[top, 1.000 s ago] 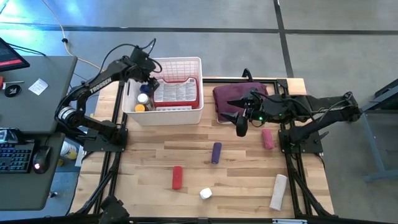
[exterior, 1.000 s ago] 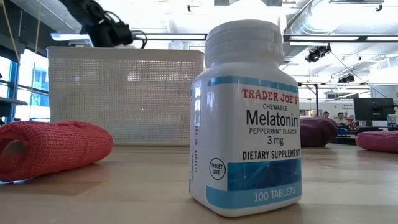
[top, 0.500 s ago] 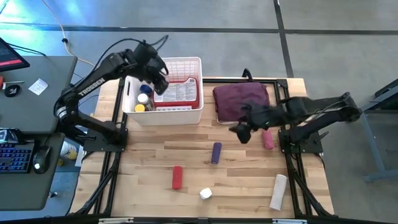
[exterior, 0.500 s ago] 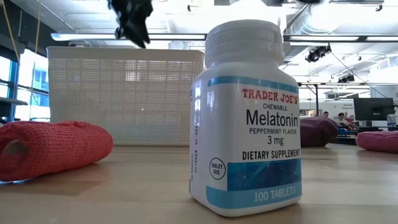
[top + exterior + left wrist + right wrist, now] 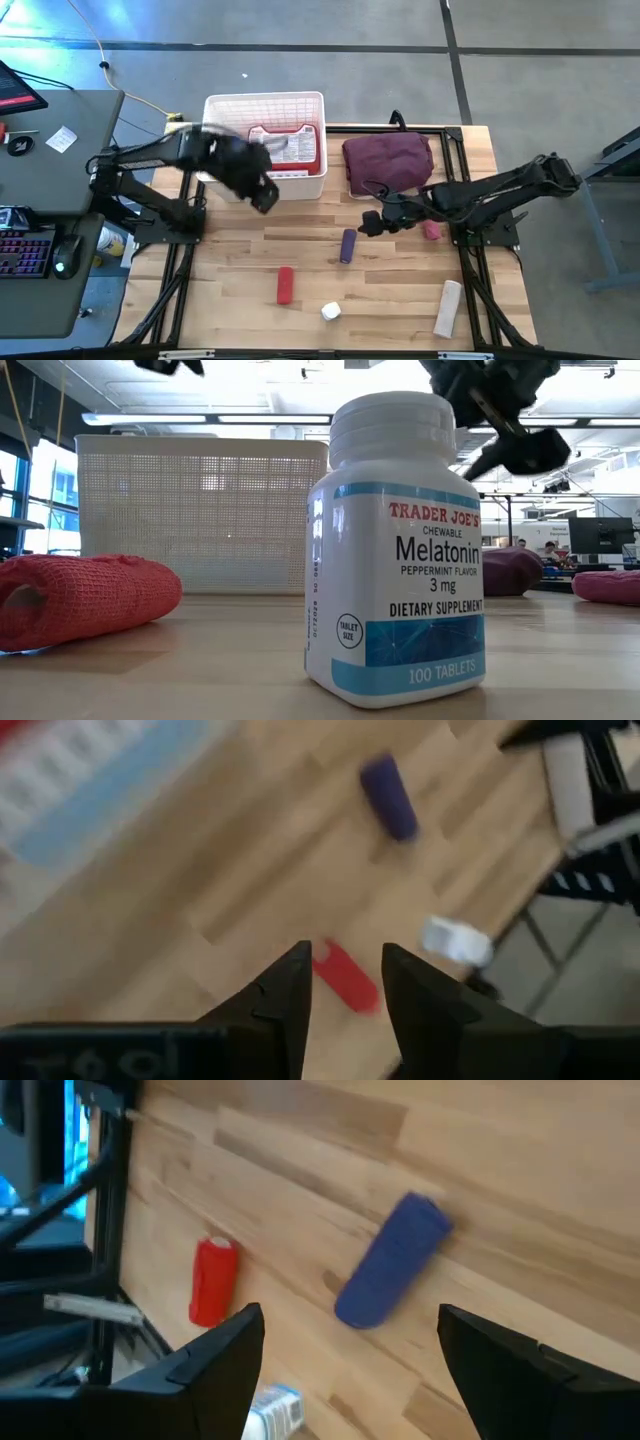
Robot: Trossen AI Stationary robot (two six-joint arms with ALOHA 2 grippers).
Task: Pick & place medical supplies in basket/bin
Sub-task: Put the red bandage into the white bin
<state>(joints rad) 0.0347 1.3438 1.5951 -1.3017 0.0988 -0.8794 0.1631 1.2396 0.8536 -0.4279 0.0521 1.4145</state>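
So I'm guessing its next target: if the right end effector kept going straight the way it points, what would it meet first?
Most likely the purple cylinder: it lies between the open right end effector's fingers in the wrist view, with the red cylinder farther off. Depth is uncertain.

Bare wood around purple roll; basket wall, maroon bundle block far side.

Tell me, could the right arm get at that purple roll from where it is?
Probably yes. The right gripper hovers open beside the purple roll, which lies alone on bare table with nothing between them.
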